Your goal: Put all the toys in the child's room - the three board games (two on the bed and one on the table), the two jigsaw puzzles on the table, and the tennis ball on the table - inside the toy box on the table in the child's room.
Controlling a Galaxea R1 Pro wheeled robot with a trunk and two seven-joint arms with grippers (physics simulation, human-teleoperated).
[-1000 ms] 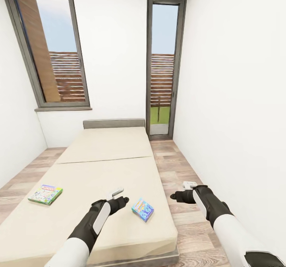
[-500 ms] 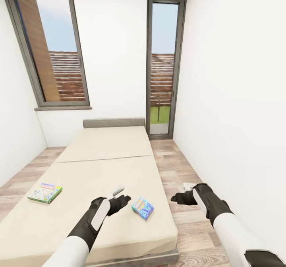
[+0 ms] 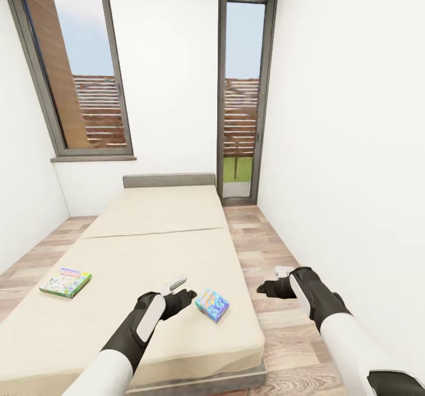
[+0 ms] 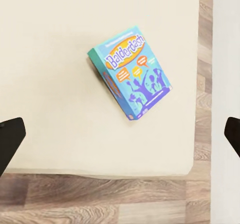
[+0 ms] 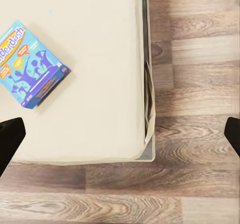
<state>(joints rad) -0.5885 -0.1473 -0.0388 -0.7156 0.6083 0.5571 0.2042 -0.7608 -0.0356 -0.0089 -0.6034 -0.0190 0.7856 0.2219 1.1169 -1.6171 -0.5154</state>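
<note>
Balderdash box (image 4: 131,73): blue, flat on the bed (image 3: 159,219) near its right edge.
Second board game (image 3: 65,282): green-edged, lettering unreadable, far left on the mattress.
Left gripper (image 3: 180,286): released, above the mattress beside Balderdash.
Right gripper (image 3: 273,280): spread wide, over the plank floor (image 3: 260,248).

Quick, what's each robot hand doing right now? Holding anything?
Left gripper: open, empty, above the bed.
Right gripper: open, empty, above the floor.
</note>
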